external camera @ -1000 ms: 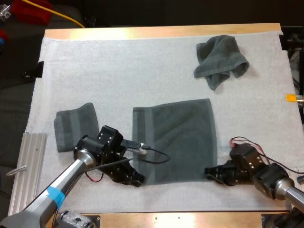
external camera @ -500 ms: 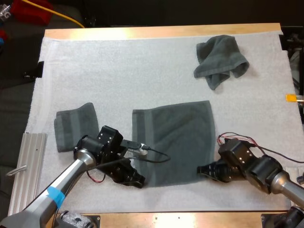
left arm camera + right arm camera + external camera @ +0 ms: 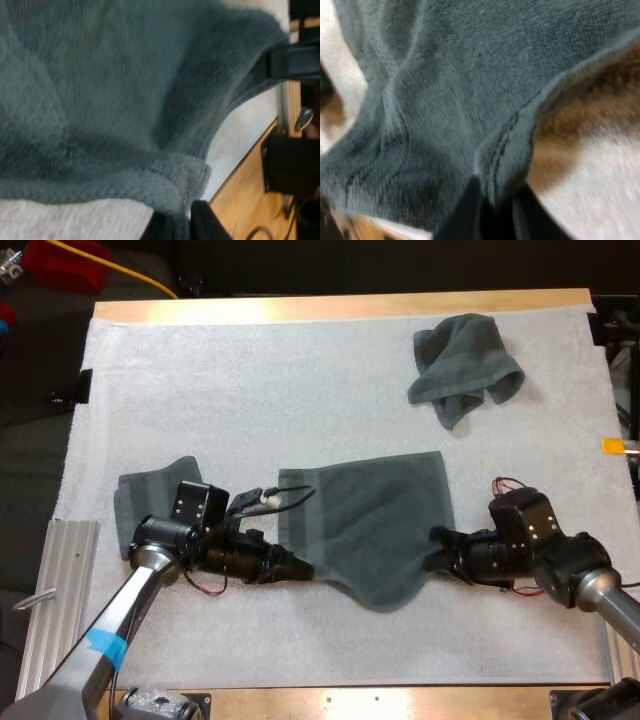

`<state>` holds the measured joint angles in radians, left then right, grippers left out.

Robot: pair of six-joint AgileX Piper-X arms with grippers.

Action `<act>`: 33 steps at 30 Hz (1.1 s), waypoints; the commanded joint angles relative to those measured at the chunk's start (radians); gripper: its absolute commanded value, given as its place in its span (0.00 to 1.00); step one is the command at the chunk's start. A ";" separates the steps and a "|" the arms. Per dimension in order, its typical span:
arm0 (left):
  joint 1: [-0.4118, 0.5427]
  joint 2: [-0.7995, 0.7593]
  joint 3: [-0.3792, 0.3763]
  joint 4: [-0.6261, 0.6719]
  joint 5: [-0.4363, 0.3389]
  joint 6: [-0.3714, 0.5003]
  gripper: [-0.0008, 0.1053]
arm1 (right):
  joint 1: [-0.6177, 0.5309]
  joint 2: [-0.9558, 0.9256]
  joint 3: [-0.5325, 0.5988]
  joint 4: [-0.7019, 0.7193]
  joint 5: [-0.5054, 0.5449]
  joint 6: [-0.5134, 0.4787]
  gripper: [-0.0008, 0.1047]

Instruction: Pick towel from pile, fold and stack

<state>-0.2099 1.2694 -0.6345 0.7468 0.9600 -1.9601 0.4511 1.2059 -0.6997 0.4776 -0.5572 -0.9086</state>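
Note:
A dark grey-green towel (image 3: pixel 375 525) lies spread in the middle of the mat, its near edge lifted and sagging between the two grippers. My left gripper (image 3: pixel 298 568) is shut on the towel's near left corner (image 3: pixel 177 187). My right gripper (image 3: pixel 438 538) is shut on the near right corner (image 3: pixel 495 170). In the left wrist view the other arm's gripper (image 3: pixel 295 62) is at the towel's near right corner. A folded towel (image 3: pixel 155 502) rests on the mat to the left, behind my left arm. A crumpled towel (image 3: pixel 462 365) sits at the far right.
A ribbed metal plate (image 3: pixel 55 590) lies off the mat's near left edge. The wooden table edge (image 3: pixel 400 702) runs along the front.
Both grippers have closed on the towel's near corners and raised them away from the front edge. The towel's near edge now sags between them.

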 commanded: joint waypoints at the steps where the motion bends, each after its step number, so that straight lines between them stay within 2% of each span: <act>1: 0.001 -0.006 -0.010 -0.045 0.014 -0.028 0.01 | -0.020 0.016 -0.006 -0.042 -0.039 0.012 0.02; 6: 0.001 -0.006 -0.010 -0.147 0.007 -0.101 0.01 | -0.041 0.046 -0.006 -0.152 -0.061 0.065 0.02; 10: 0.001 -0.006 -0.010 -0.225 -0.027 -0.153 0.01 | -0.041 0.073 -0.006 -0.242 -0.061 0.105 0.02; 18: 0.064 -0.006 -0.010 -0.299 -0.073 -0.161 0.01 | -0.041 0.120 -0.007 -0.369 -0.047 0.129 0.02; 24: 0.093 -0.003 -0.010 -0.343 -0.101 -0.161 0.01 | -0.050 0.148 -0.018 -0.405 0.012 0.129 0.02; 28: 0.093 0.042 -0.010 -0.377 -0.110 -0.161 0.01 | -0.069 0.152 -0.018 -0.447 0.061 0.129 0.02; 33: 0.093 0.120 -0.012 -0.418 -0.111 -0.161 0.01 | -0.102 0.165 -0.018 -0.456 0.065 0.129 0.02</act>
<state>-0.1164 1.3913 -0.6396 0.3396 0.8514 -2.1179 0.3563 1.3636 -0.7100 0.0235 -0.4881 -0.7768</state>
